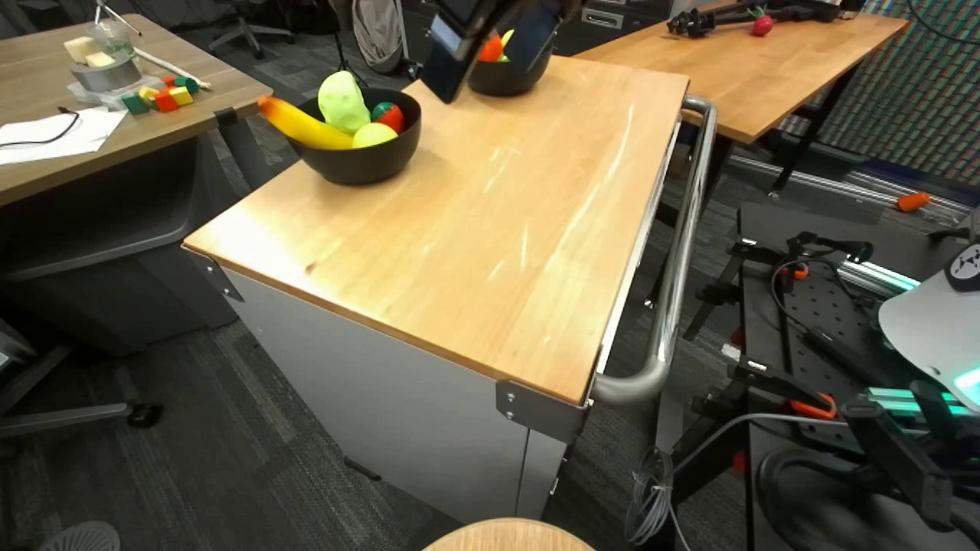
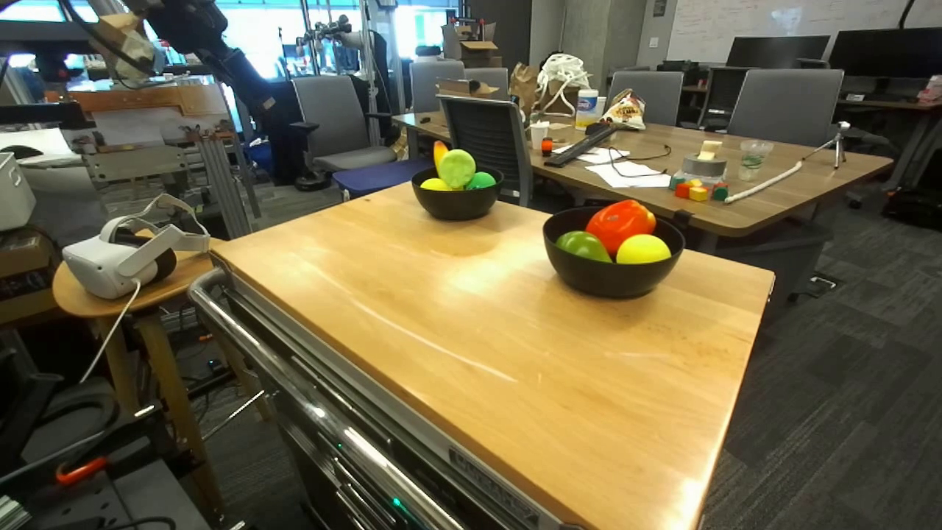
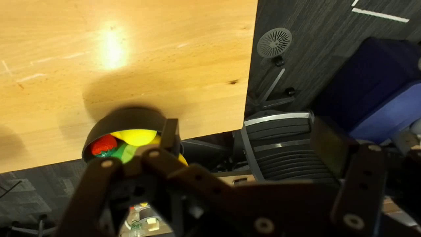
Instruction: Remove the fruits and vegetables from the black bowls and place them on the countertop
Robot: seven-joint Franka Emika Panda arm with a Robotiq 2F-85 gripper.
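The gripper (image 3: 250,140) gapes empty; a bump could send the banana (image 1: 306,127), overhanging its black bowl (image 1: 366,165), onto the carpet (image 1: 230,444).

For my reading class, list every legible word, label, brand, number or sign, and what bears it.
None legible. Too small or blurred include:
Marks: white rectangular whiteboard
Print: white cylindrical canister
Print: pale crumpled bag
Print: clear round cup
Dark oblong label: below light wooden countertop
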